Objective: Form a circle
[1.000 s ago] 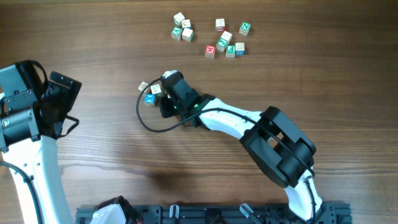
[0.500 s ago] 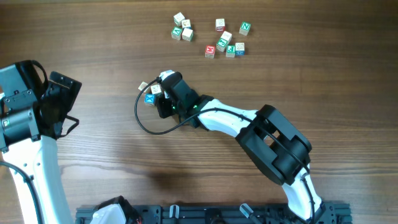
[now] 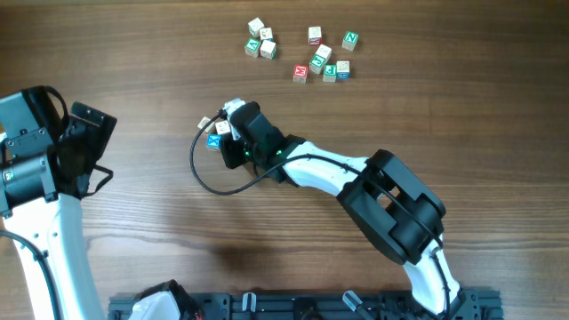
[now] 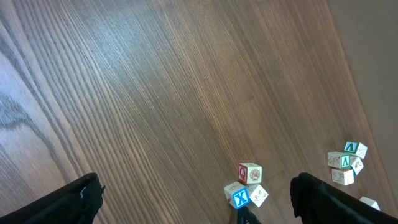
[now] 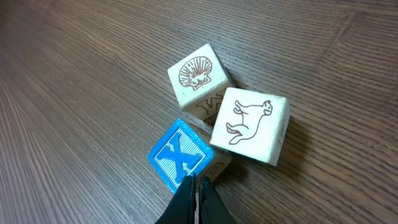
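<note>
Right wrist | right gripper [image 5: 194, 186] closed | touching blue cube [image 5: 179, 155]

The left tool [image 4: 196, 180] is cut by the bottom edge; the far cubes [image 3: 320, 60] are small but partly readable

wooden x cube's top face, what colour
Blue, white-striped wooden X cube; clearest in right wrist view.

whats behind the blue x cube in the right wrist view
Behind the blue x cube: the shell cube and the animal cube, touching each other. The animal cube covers part of the letter on the shell cube's side.
</note>
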{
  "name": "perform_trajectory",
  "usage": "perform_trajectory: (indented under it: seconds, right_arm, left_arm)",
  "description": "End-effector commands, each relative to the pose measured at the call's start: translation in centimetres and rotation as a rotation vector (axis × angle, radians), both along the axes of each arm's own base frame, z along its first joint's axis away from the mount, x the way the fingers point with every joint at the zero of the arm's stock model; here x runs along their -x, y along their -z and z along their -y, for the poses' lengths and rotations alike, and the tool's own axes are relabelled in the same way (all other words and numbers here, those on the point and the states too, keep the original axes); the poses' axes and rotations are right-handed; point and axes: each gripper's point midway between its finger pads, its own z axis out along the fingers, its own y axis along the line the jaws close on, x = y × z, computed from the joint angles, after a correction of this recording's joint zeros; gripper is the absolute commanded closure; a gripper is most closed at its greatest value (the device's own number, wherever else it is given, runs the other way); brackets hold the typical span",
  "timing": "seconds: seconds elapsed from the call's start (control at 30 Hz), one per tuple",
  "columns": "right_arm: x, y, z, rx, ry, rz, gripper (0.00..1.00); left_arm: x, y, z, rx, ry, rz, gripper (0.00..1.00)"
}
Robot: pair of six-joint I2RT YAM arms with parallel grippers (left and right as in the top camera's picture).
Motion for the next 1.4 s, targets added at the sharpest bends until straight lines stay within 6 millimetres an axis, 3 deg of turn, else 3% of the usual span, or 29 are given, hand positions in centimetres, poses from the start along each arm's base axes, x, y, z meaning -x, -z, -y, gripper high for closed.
perform_trajectory:
  seconds: [0.0,0.43,0.93,1.37]
  right_arm:
    - [0.5,1.1,-0.1,0.010,-0.032,-0.007,0.96]
    - [0.3,0.7,-0.3,0.005,-0.051,0.024,0.96]
    - [-0.6,1.2,1.1,0.067,0.035,0.029,0.95]
    - [-0.4,1.2,0.3,0.039,-0.008,0.041,0.96]
  left_arm:
    - [-0.1,0.3,0.2,0.001,0.017,-0.010,0.00]
    - [-0.1,0.3,0.2,0.001,0.017,-0.010,0.00]
    - [-0.1,0.3,0.2,0.001,0.017,-0.010,0.00]
    - [-0.1,0.3,0.2,0.001,0.017,-0.010,0.00]
